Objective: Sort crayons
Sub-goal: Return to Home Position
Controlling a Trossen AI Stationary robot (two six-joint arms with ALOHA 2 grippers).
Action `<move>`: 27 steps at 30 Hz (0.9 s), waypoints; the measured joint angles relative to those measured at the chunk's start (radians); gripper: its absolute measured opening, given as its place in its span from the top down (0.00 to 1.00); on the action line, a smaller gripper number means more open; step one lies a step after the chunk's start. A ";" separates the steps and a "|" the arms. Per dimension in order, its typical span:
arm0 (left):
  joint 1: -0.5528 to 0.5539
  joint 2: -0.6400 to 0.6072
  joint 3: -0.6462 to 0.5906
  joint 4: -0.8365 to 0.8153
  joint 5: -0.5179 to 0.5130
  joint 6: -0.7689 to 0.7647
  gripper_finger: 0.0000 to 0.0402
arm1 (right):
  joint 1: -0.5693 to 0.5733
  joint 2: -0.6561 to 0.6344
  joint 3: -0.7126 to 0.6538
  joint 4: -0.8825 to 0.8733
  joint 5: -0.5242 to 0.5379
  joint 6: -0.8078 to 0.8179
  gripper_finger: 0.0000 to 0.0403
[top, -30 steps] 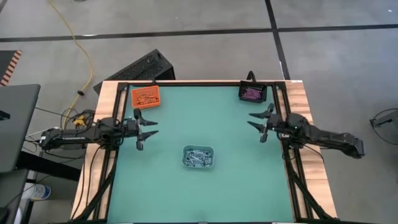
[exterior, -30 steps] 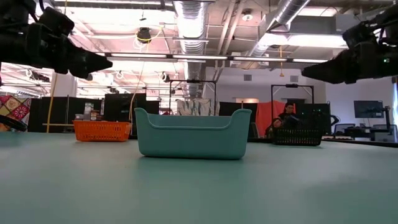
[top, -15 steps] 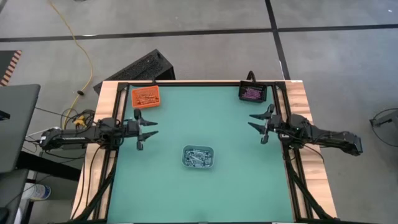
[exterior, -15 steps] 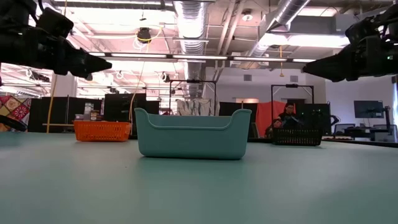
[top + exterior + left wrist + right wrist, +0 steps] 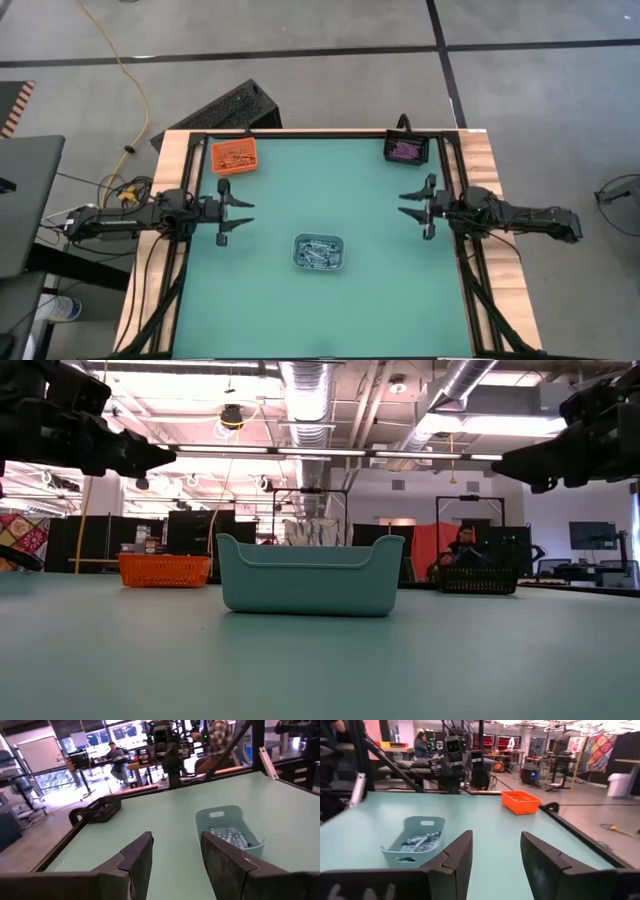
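Crayons [image 5: 319, 252]: the grey-blue batch lies in the grey-blue tray [image 5: 296, 252], lower centre of the high view, on the green table [image 5: 330, 190]. Orange crayons [image 5: 233, 155] lie in the orange tray [image 5: 213, 157] at the table's upper-left corner. Purple crayons [image 5: 406, 149] lie in the black tray [image 5: 387, 148] at the upper-right corner. All 3 trays stand well apart from each other.

Low view: grey-blue tray [image 5: 310, 585] at centre frame, orange tray [image 5: 165, 570] behind it to the left, black tray [image 5: 478, 580] behind it to the right. Tray walls hide the contents from this angle. A person [image 5: 462, 550] sits in the room beyond the table.

Left hand [image 5: 243, 205]: mid-left of the high view, just inside the table's left edge, arm approx. level and pointing toward the table's centre. In the low view it hangs at upper left [image 5: 150, 457], clear of the surface. Left wrist view: hand [image 5: 175, 855] has both fingers [image 5: 136, 860] spread with a gap between them, and it grips nothing. Past them are the grey-blue tray [image 5: 210, 817] with crayons [image 5: 231, 837] inside, and the black tray [image 5: 102, 807].

Right hand [image 5: 405, 204]: mid-right of the high view, opposite the left hand, pointing toward the table's centre. In the low view it hangs at upper right [image 5: 510, 460], above the surface. Right wrist view: hand [image 5: 496, 852] has fingers [image 5: 457, 857] spread apart and carries nothing. Beyond them are the grey-blue tray [image 5: 427, 822] with crayons [image 5: 417, 841], and the orange tray [image 5: 520, 801].
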 joint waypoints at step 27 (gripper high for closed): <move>0.000 0.003 0.000 -0.123 -0.033 -0.042 0.61 | 0.015 0.000 0.000 0.016 0.000 0.005 0.57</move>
